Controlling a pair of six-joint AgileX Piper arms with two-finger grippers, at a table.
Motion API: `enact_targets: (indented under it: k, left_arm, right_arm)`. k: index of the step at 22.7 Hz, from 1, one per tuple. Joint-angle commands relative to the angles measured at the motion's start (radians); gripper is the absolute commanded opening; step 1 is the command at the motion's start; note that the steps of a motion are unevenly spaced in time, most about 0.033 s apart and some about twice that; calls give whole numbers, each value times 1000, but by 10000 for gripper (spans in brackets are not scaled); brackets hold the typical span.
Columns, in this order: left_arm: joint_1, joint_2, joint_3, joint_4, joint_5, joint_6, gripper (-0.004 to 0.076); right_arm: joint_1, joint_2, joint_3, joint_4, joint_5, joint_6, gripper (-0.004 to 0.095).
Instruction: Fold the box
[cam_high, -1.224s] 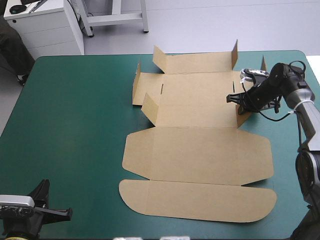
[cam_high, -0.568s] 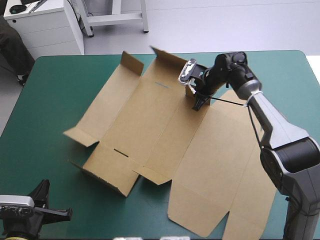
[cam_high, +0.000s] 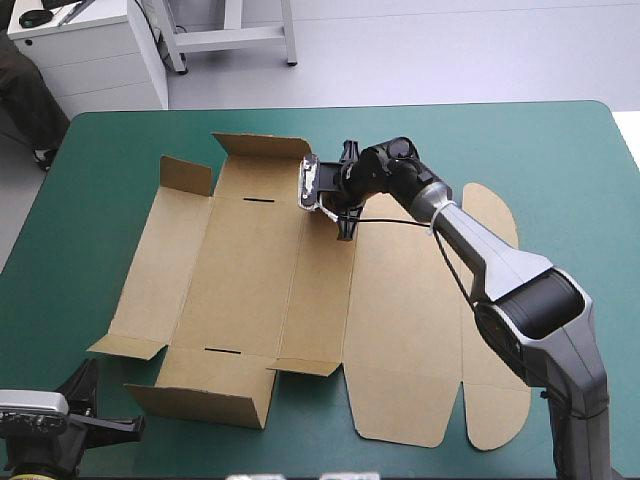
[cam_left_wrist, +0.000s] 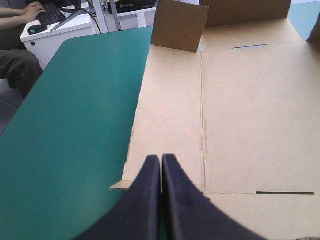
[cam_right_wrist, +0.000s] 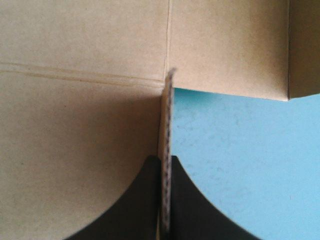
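The box (cam_high: 300, 280) lies opened out across the middle of the table (cam_high: 110, 170). Its lid (cam_high: 490, 330) points toward the table's right edge and its slotted panels lie toward the left. Short flaps stand up along its far and near edges. The right gripper (cam_high: 346, 230) reaches in from the right to the box's far edge, pinched on an upright edge of board there, with bare table just beside it. The left gripper (cam_left_wrist: 161, 161) sits at the table's near left corner, fingers together, just beside the box's near left corner.

Table (cam_high: 520, 140) with teal-green cover, brown box (cam_high: 400, 320) lying open across its middle (some end flaps raised)
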Motion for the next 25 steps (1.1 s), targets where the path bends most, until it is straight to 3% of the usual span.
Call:
enact_targets:
  k: [1, 3, 5, 8, 9, 12, 16, 18, 20, 21, 24, 25]
  left_arm:
    - [-4, -14, -34, -16, -72, -5, -10]
    - [-4, -14, -34, -16, -72, -5, -10]
    - [-4, -14, -34, -16, -72, -5, -10]
    - [-4, -14, -34, -16, -72, -5, -10]
    - [-4, -14, -34, -16, -72, -5, -10]
    - [-4, -14, -34, -16, -72, -5, -10]
    - [-4, -14, -34, -16, -74, -5, -10]
    - [-4, -14, -34, -16, -76, -5, -10]
    - [-4, -14, -32, -16, -76, -5, -10]
    - [-4, -14, -32, -16, -76, -5, -10]
    - [-4, -14, -32, -16, -76, -5, 0]
    - [-4, -14, -32, -16, -76, -5, 45]
  right_arm:
    - [0, -49, -36, 9, -88, -16, -19]
    - [0, -46, -36, 9, -91, -27, 4]
    - [0, -46, -36, 9, -93, -31, 116]
    - [0, -46, -36, 9, -93, -31, 336]
    - [0, -46, -36, 9, -93, -31, 506]
    - [0, -56, -36, 9, -83, 15, 639]
    - [0, -132, -36, -23, -78, 373, 551]
    - [-3, -183, -36, -112, -77, 602, 390]
    - [-3, -248, -36, -263, -83, 972, 32]
    - [-3, -264, -36, -301, -80, 1052, -15]
    - [-3, -305, -35, -381, -17, 1180, -1]
    - [-3, -323, -23, -400, 37, 1196, -1]
